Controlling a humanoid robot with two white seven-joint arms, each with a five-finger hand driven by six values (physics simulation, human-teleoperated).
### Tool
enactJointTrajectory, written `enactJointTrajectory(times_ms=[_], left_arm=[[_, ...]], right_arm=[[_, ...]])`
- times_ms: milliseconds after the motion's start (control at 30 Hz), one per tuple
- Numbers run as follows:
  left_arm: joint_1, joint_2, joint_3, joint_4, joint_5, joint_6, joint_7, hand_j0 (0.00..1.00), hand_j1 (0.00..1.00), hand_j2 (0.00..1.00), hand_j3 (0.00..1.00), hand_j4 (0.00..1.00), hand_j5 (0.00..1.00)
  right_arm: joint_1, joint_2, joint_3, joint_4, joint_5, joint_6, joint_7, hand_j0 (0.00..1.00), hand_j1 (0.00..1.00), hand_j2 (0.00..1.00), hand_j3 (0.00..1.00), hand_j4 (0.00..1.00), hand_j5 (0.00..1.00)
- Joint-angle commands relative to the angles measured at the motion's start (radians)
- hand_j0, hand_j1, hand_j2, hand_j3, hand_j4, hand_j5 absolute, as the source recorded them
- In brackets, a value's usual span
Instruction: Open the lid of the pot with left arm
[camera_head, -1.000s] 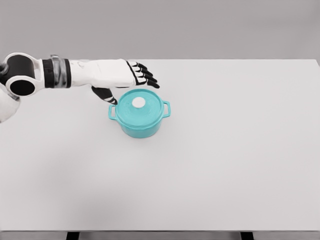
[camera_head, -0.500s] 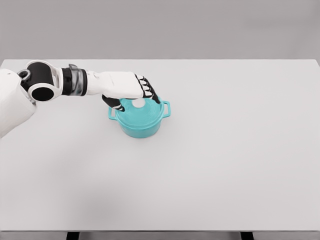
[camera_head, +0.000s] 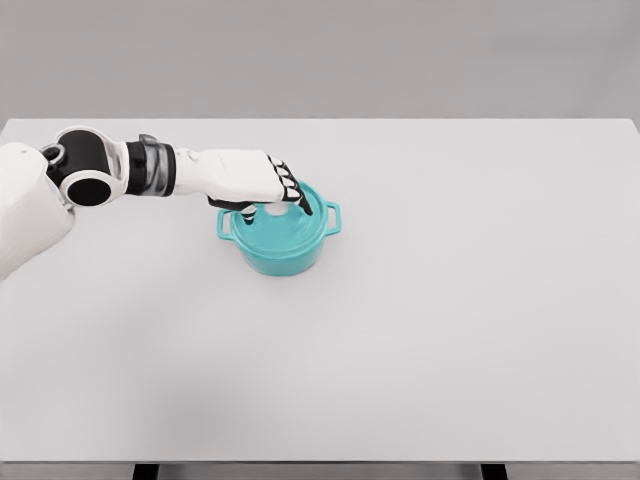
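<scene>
A teal pot (camera_head: 283, 252) with two side handles stands on the white table, left of centre. Its teal lid (camera_head: 292, 230) sits flat on the rim. My left hand (camera_head: 273, 210) reaches in from the left and lies low over the lid, with the fingers (camera_head: 297, 200) on the right side of the small white knob (camera_head: 275, 209) and the thumb on its left. The fingers are curled around the knob, which shows only partly between them. My right arm is out of view.
The white table (camera_head: 460, 300) spreads wide around the pot, with its front edge at the bottom of the picture and a grey wall behind. My left forearm (camera_head: 150, 170) hangs above the table's left part.
My left hand came down from above and behind the pot onto the lid, and its fingers curled around the knob. The pot and lid have not moved.
</scene>
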Motion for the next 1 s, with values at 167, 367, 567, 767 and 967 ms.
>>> enactJointTrajectory(times_ms=[167,367,567,767,967], left_arm=[[-0.006,0.006,-0.002,-0.007,-0.006,-0.004,-0.002,0.78,0.78,0.78,0.78,0.78,0.78],[-0.008,0.009,-0.002,-0.009,-0.006,-0.004,-0.002,0.65,0.65,0.65,0.65,0.65,0.65],[-0.008,0.012,-0.002,-0.009,-0.008,-0.004,-0.002,0.49,0.49,0.49,0.49,0.49,0.49],[-0.009,0.015,-0.002,-0.01,-0.008,-0.004,-0.002,0.33,0.33,0.33,0.33,0.33,0.33],[-0.014,0.015,0.0,-0.012,-0.006,-0.004,-0.002,0.29,0.29,0.29,0.29,0.29,0.29]], right_arm=[[0.0,0.0,0.0,0.0,0.0,0.0,0.0,1.0,1.0,1.0,1.0,1.0,1.0],[0.0,0.0,0.0,0.0,0.0,0.0,0.0,1.0,1.0,1.0,1.0,1.0,1.0],[0.0,0.0,0.0,0.0,0.0,0.0,0.0,1.0,1.0,1.0,1.0,1.0,1.0],[0.0,0.0,0.0,0.0,0.0,0.0,0.0,1.0,1.0,1.0,1.0,1.0,1.0],[0.0,0.0,0.0,0.0,0.0,0.0,0.0,1.0,1.0,1.0,1.0,1.0,1.0]])
